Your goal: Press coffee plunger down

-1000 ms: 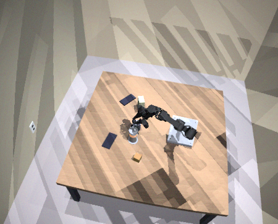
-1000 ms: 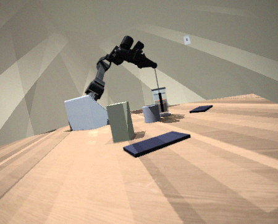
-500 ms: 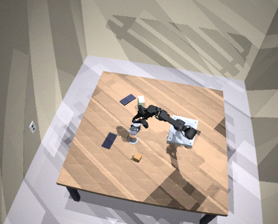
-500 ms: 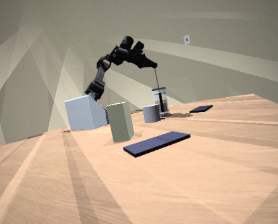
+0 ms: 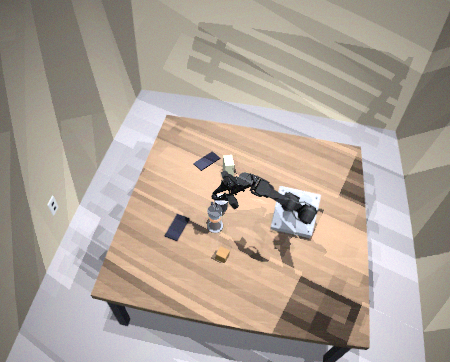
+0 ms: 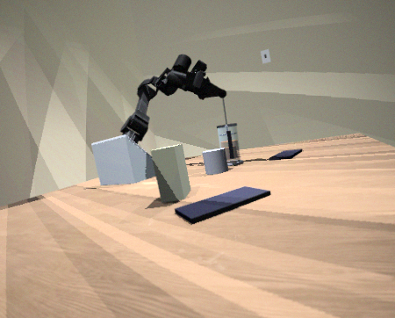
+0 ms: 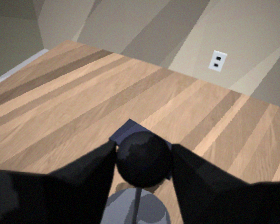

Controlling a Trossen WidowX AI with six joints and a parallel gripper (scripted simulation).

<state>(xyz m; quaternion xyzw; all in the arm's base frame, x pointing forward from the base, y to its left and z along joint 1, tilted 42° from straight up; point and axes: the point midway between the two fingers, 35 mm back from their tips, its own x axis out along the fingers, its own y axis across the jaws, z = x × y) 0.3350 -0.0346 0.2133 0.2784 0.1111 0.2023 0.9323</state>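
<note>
Gripper pinches the plunger knob above the press

The gripper is closed on the round knob; the rod runs straight down into the coffee press, which stands upright on the table, so the push goes vertically down.

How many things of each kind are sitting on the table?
Coffee press: 1
Dark blue flat plates: 2
Blocks, pale, orange: 2
Robot arm, gripper shut on the plunger knob: 1
Short grey cylinder: 1
Total: 7
</note>
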